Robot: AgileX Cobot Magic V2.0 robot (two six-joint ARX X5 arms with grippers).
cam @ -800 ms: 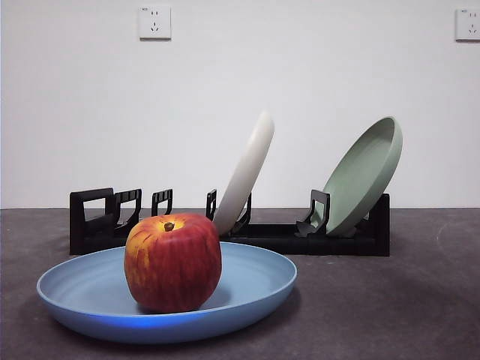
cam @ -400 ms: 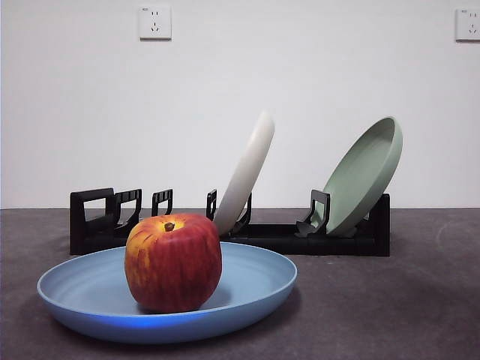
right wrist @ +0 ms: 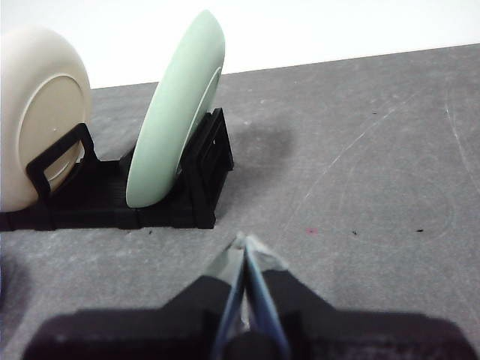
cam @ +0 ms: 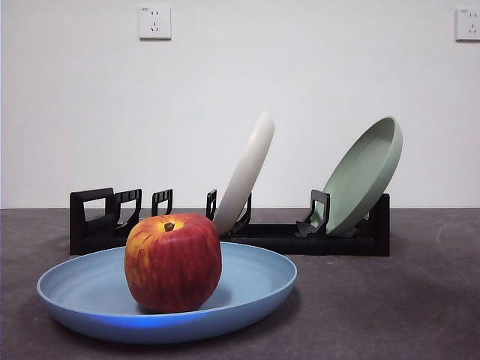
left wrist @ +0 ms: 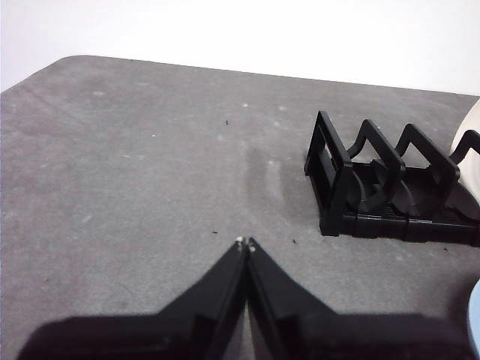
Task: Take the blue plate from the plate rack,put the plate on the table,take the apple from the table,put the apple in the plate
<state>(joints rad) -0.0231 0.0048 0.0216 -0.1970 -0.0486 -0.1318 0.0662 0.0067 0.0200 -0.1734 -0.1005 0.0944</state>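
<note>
Both end effectors are sitting closed and holding nothing: we are logging the left end effector (left wrist: 245,243) poised above bare bench near the handle end of the plate rack (cam: 229,229), and the right end effector (right wrist: 245,244) poised above bench near the rack's other end. Neither is showing in the front view.

We are finding the blue plate (cam: 255,289) lying flat on the bench (cam: 390,307) in front of the rack, with the apple (cam: 173,262) sitting upright inside it, left of centre, stem up. Judging from this, the task is looking complete.

Handling, as we are judging it: the apple is looking firm and smooth-skinned, likely to roll if nudged; a grip across its widest part would suit. The plate is looking stiff, matte and light, best pinched at its low rim.

A cream-white plate (cam: 247,172) and a sage-green plate (cam: 366,176) are leaning in the rack slots behind. We are noting a dark grey, speckled, matte bench surface, a plain white wall (cam: 90,112) behind, and two wall sockets (cam: 154,22) high up.
</note>
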